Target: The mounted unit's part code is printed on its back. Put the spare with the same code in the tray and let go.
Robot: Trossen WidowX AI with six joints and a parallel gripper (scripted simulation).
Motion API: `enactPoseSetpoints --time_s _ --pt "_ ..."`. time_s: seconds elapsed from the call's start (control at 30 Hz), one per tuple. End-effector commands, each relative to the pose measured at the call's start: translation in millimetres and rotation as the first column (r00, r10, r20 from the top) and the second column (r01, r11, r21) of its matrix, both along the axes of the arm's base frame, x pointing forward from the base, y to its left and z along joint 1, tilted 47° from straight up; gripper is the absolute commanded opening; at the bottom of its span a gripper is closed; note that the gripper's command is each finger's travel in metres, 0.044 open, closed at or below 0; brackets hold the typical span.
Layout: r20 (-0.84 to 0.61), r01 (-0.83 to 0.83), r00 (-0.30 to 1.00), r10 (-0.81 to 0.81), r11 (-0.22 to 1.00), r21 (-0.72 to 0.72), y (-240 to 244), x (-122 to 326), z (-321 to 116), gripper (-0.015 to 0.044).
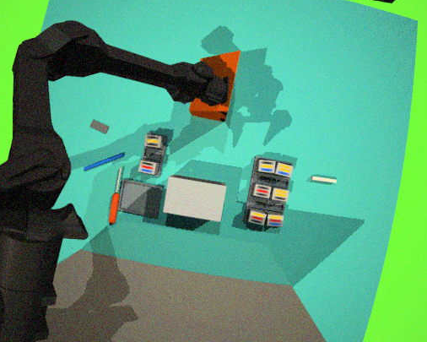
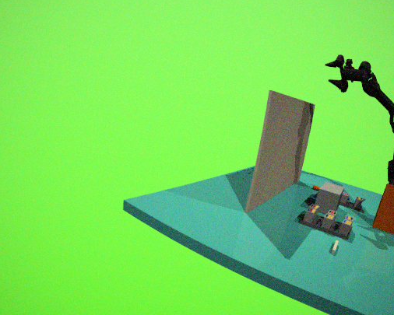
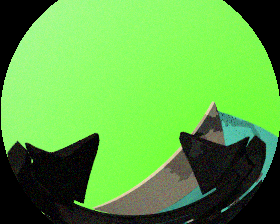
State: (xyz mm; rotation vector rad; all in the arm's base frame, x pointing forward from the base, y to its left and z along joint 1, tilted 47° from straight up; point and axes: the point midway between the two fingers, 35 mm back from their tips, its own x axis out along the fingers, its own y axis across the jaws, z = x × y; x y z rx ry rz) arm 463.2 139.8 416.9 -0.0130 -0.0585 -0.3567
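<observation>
Arm raised high, gripper (image 2: 335,73) wide open, empty
</observation>
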Motion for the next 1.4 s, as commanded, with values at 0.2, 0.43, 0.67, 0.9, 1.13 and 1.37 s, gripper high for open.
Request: enactPoseSetpoints --time_s 0.2,0.43,0.67,0.9,1.13,1.37 --pt "-0.48 0.057 0.869 -0.118 0.988 -0.141 -40.3 36.4 -153.1 0.044" --pt "-0.773 0.105 0.582 -0.252 0.966 -0.236 -87.8 15.1 -258.7 0.044" --pt "-0.914 0.166 0.157 -0.374 0.922 -0.349 -140.5 -42.8 -335.2 0.044" --pt "-0.895 0.185 -0.143 -0.421 0.877 -0.443 -169.8 -89.3 -359.8 0.044" --pt "-0.895 0.185 -0.143 -0.421 0.877 -0.443 -169.8 -89.3 -359.8 0.044" --pt "-0.895 0.185 -0.143 -0.421 0.877 -0.443 -169.8 -89.3 -359.8 0.044"
